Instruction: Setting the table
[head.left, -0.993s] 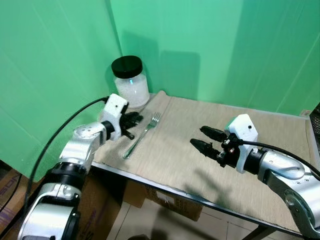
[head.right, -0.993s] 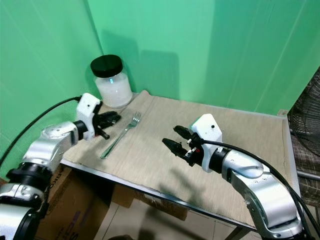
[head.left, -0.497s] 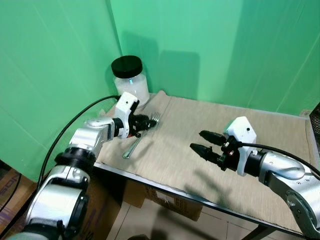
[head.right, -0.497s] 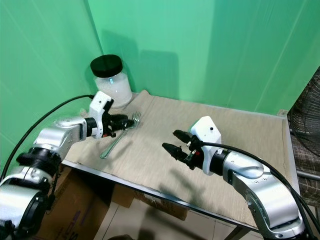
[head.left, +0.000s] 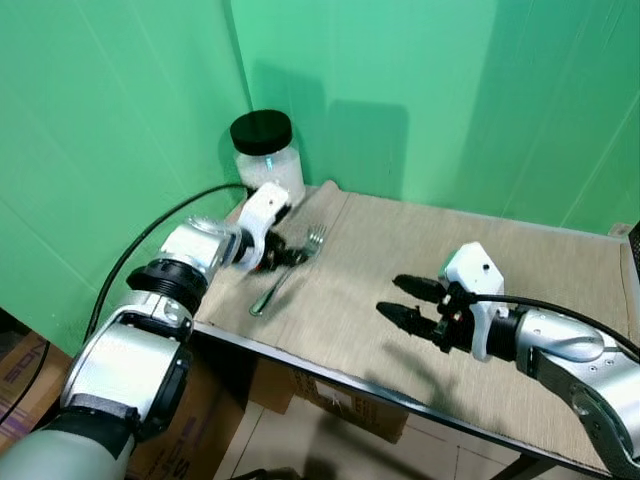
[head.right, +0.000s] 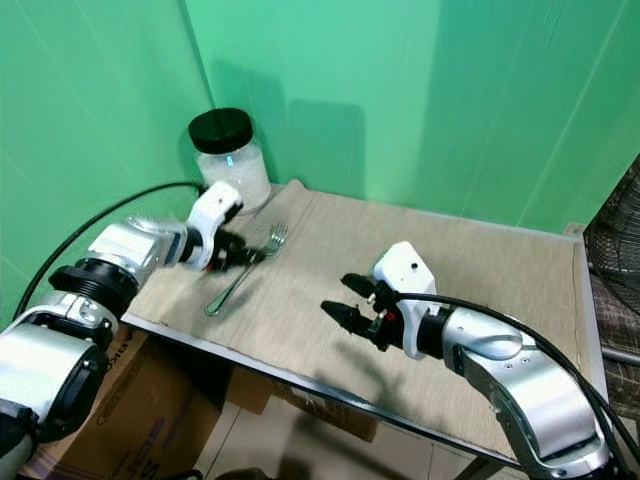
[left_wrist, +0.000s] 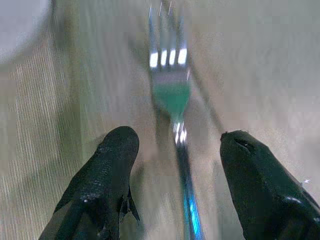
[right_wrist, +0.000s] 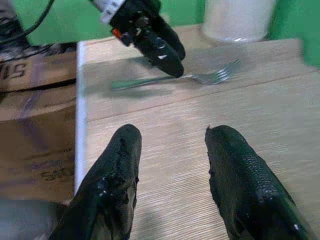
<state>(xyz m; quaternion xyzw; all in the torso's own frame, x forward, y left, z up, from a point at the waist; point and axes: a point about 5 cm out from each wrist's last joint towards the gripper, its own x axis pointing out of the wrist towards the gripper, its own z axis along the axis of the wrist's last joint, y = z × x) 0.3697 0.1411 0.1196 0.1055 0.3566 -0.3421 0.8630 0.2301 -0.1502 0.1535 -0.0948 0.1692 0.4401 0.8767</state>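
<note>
Surface: mat (head.left: 420, 270) on table, green backdrop
Fork (head.left: 287, 278): flat on mat beside jar (head.left: 266, 160)
Left gripper (left_wrist: 175, 150): fingers apart, straddling fork neck
Right gripper (head.left: 405, 302): spread, hovering mid-mat
Risk: thin handle may slip or skid when pinched

fork (head.left: 288, 273) — silver, lying flat on beige table mat (head.left: 420, 270), tines toward the back wall, handle toward the front edge

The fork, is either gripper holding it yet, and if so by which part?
Nothing is held. The left gripper is open, its fingers straddling the fork just below the tines without closing on it. The right gripper is open above the table mat.
</note>
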